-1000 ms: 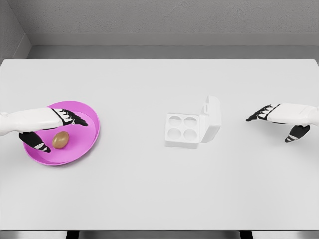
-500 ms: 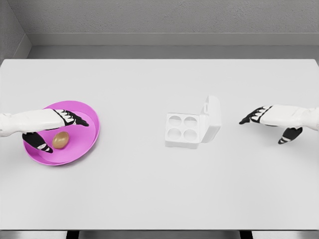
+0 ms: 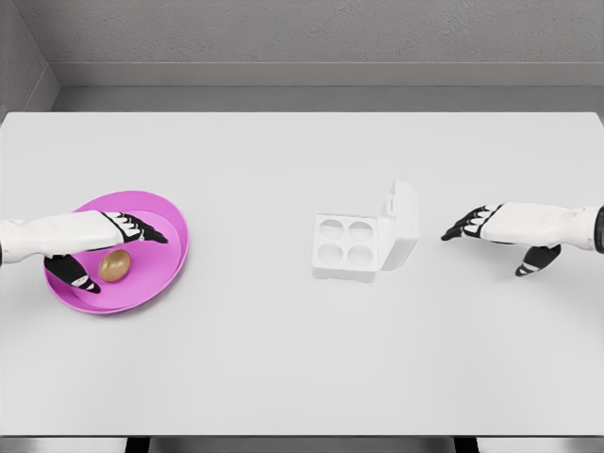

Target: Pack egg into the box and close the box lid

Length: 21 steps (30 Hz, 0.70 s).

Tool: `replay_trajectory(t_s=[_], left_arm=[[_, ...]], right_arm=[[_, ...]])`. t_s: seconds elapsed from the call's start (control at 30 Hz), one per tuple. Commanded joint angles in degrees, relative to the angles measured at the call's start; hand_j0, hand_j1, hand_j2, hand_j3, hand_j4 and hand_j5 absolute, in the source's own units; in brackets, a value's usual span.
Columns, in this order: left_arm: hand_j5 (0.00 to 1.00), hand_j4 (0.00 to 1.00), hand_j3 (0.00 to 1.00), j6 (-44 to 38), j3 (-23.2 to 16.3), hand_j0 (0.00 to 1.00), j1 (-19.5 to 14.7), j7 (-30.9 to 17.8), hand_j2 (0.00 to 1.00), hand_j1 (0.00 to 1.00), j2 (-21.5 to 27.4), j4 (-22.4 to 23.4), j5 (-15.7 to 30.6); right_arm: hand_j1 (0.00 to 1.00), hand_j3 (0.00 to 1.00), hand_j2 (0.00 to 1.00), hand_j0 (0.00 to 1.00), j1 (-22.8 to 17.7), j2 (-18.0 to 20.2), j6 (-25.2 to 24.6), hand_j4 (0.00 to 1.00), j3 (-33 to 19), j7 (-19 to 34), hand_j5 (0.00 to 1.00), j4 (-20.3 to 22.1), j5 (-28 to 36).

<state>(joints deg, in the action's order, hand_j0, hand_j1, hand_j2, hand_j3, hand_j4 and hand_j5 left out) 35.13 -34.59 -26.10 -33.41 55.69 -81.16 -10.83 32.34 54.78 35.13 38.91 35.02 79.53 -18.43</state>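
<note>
The big white table (image 3: 283,359) holds it all, and the job has hardly begun. The pink plate (image 3: 160,283) has the brown egg (image 3: 114,266) in it. The white box (image 3: 345,247) is open, lid up, and its four cups have nothing in them. The left hand (image 3: 99,247) is spread around the egg, not gripping it. The right hand (image 3: 495,231) reaches toward the lid, fingers spread.

Brown egg (image 3: 115,266) on pink plate (image 3: 165,269); white four-cup box (image 3: 347,245) open, lid upright.
</note>
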Motion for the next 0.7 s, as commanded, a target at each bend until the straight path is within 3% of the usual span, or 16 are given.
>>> replay_trajectory(t_s=[0.0,0.43,0.47,0.57,0.67], left_arm=[[1.00,1.00,1.00,-0.1,0.0,1.00,0.0,0.2,1.00,1.00,-0.1,1.2,0.1],[1.00,1.00,1.00,-0.1,0.0,1.00,0.0,0.2,1.00,1.00,-0.9,1.4,0.0],[0.98,0.98,0.98,-0.1,0.0,0.98,0.0,0.2,0.98,0.98,-0.8,1.4,0.1],[0.70,0.70,0.70,-0.1,0.0,0.70,0.0,0.2,0.70,0.70,-0.7,1.4,0.0],[0.67,0.67,0.67,-0.1,0.0,0.67,0.0,0.2,0.67,0.67,-0.7,1.4,0.0]], right_arm=[[1.00,1.00,1.00,1.00,0.0,0.1,-0.1,1.00,0.0,0.0,1.00,0.1,0.2],[1.00,1.00,1.00,1.00,0.0,-0.4,-0.1,1.00,0.0,0.0,1.00,0.0,0.2],[1.00,1.00,1.00,1.00,0.0,-0.5,-0.1,1.00,0.0,0.0,1.00,0.0,0.2],[1.00,1.00,1.00,1.00,0.0,-0.4,-0.1,1.00,0.0,0.0,1.00,0.0,0.3],[1.00,1.00,1.00,1.00,0.0,-0.2,-0.1,1.00,0.1,0.0,1.00,0.1,0.3]])
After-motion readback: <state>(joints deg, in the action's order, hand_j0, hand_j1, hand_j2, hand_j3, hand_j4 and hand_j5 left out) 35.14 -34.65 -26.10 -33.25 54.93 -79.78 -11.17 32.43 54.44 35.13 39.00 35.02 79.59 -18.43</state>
